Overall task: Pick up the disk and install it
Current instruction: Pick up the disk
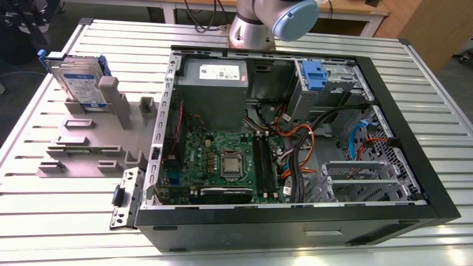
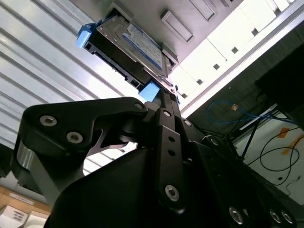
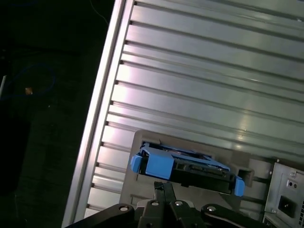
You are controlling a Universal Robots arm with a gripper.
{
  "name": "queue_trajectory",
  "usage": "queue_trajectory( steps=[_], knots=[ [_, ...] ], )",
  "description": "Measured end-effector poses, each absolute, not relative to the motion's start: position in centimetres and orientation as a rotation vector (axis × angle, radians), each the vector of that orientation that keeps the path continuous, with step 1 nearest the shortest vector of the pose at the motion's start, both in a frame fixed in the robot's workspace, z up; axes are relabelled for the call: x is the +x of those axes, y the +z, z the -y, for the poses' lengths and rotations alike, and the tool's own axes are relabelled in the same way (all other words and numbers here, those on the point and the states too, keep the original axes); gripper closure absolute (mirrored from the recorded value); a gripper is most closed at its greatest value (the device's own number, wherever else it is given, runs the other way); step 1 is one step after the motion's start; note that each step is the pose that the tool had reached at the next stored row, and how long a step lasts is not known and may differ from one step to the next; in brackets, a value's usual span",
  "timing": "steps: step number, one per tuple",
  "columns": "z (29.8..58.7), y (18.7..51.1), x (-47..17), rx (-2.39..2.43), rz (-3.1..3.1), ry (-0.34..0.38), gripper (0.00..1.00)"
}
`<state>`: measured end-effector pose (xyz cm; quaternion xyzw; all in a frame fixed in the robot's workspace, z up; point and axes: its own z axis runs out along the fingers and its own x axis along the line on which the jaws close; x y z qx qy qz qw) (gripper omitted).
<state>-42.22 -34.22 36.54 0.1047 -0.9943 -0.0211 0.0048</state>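
Note:
The disk is a silver drive with a white-and-blue label in a blue carrier. It stands on edge in a grey holder on the table, at the exterior view's left. Both wrist views look down at the disk in that holder. My black gripper hangs above it and apart from it, with its fingers shut together and nothing between them. Part of the arm shows at the far edge of the table.
An open black computer case lies on the ribbed metal table, to the exterior view's right of the holder. Inside it are a grey power supply, a motherboard, loose cables and a drive bay with a blue latch.

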Motion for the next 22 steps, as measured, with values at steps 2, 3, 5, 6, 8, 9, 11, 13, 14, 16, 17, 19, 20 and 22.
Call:
queue_trajectory(
  steps=[2,3,5,6,8,9,11,13,14,16,17,19,20,22],
  knots=[
    [34.22,36.54,-42.22,0.362,3.11,-0.066,0.89],
    [34.22,36.54,-42.22,0.379,3.108,-0.066,0.89],
    [34.22,36.54,-42.22,0.411,3.103,-0.066,0.89],
    [34.22,36.54,-42.22,0.427,3.101,-0.066,0.89],
    [34.22,36.54,-42.22,0.455,3.096,-0.065,0.89],
    [34.22,36.54,-42.22,0.469,3.094,-0.065,0.89],
    [34.22,36.54,-42.22,0.496,3.09,-0.065,0.89],
    [34.22,36.54,-42.22,0.516,3.086,-0.065,0.89],
    [34.22,36.54,-42.22,0.521,3.085,-0.065,0.89],
    [34.22,36.54,-42.22,0.522,3.085,-0.065,0.89],
    [34.22,36.54,-42.22,0.523,3.085,-0.065,0.89],
    [34.22,36.54,-42.22,0.525,3.084,-0.065,0.89],
    [34.22,36.54,-42.22,0.525,3.084,-0.065,0.89],
    [34.22,36.54,-42.22,0.527,3.084,-0.065,0.89]
  ],
)
